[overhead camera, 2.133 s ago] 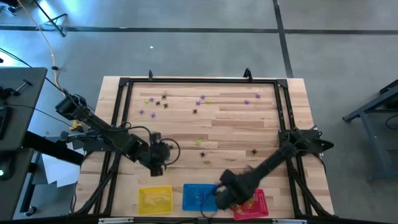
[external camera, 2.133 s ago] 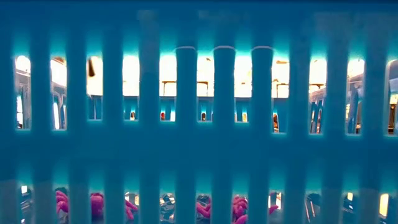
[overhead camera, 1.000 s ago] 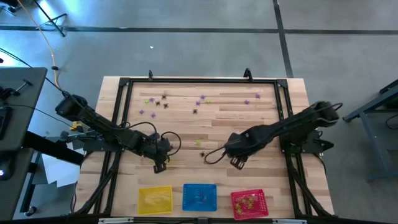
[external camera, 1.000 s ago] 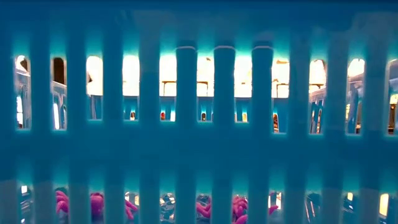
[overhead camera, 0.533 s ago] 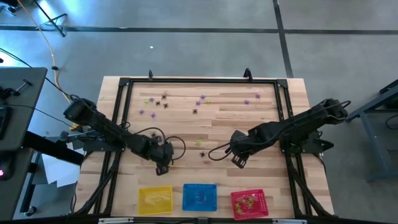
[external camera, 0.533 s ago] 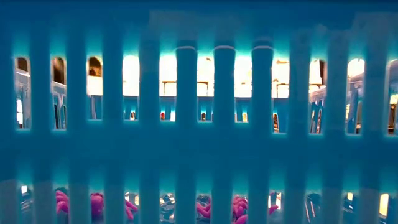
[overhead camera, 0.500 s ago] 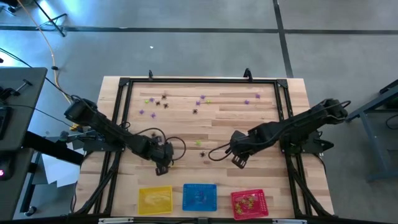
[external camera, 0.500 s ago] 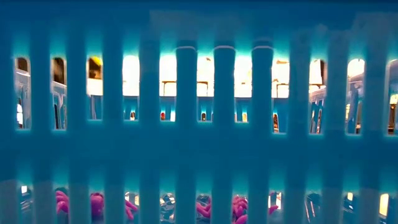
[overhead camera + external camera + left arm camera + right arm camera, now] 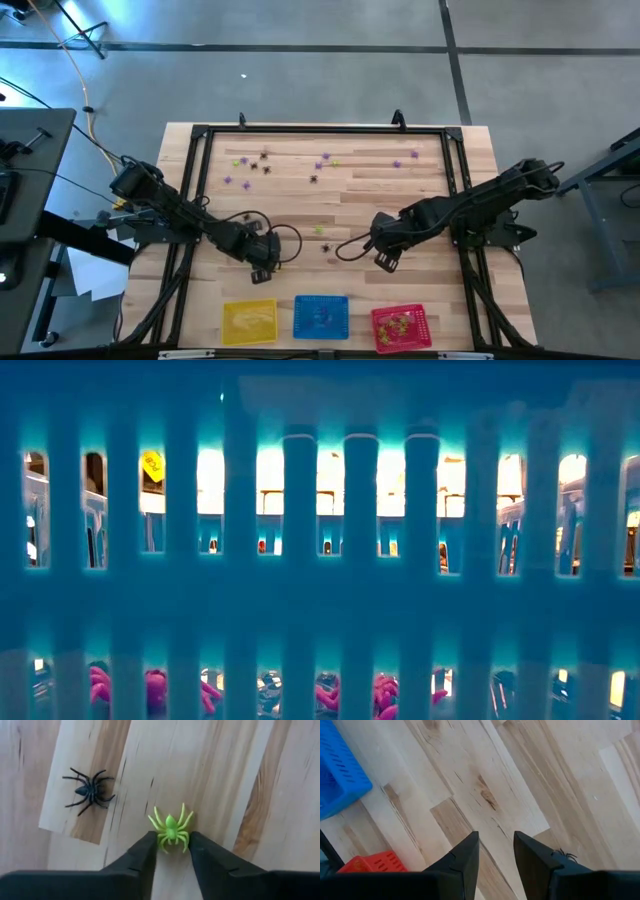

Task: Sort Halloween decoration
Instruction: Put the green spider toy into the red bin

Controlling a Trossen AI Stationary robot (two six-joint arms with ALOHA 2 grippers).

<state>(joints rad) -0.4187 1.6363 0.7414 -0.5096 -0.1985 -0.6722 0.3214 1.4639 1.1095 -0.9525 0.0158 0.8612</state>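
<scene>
Green spider [image 9: 170, 827] sits right between the tips of my left claw [image 9: 171, 844] on the bare wood, its back legs just at the inner faces of the two fingers [image 9: 142, 857]. The jaws are narrowed around it but I cannot tell whether they have bitten yet, so I judge I am in the middle of the pick: closing on one green trinket. A black spider [image 9: 88, 791] lies near it, clear of the fingers. From above, this claw [image 9: 265, 255] is low over the bench [image 9: 420, 200], just behind the yellow basket [image 9: 249, 322].

My right claw [image 9: 495, 851] hangs released over bare planks with nothing between its fingers; a small black spider [image 9: 563, 854] shows just beside one fingertip. From above it [image 9: 385, 258] is near the middle of the bench, with the blue basket [image 9: 321, 315] and red basket [image 9: 401, 327] along the near edge. More spiders, purple, green and black [image 9: 325, 163], are scattered across the far half. The low camera looks through the blue basket's wall [image 9: 320, 600] and shows pink-purple pieces [image 9: 98, 685] inside.

Next, as I see it: finish the squeeze on the green spider, lift straight up so the legs do not snag, then carry it to the basket that takes green. Which one that is I cannot tell for certain; the red one already holds yellow-green bits
</scene>
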